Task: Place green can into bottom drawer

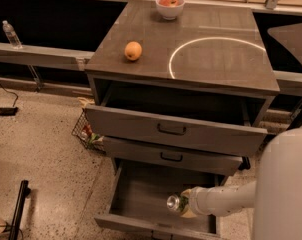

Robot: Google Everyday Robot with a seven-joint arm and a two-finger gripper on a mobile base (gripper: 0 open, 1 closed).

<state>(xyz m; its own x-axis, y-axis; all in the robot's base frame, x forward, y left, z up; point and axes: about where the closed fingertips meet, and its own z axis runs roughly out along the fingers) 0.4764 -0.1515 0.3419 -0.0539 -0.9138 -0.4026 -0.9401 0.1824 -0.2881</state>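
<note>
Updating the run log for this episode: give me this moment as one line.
gripper: inside open bottom drawer, shut on green can | can: lying sideways, silver end facing left | release: not yet

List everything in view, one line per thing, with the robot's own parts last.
cabinet: one, grey, centre of the view
upper drawers: two, grey with dark handles, the top one partly open
bottom drawer: one, grey, lowest, pulled out
orange fruit: one, orange, left side of the cabinet top
bowl: one, white, back of the cabinet top, reddish fruit inside
bottle: one, clear, on the ledge at far left
wire basket: one, dark, on the floor left of the cabinet
green can: one, green with a silver end, over the bottom drawer, held by the tool
arm: one, white, reaching in from the right
tool: one, pale, in the bottom drawer's right front, shut on the can
</note>
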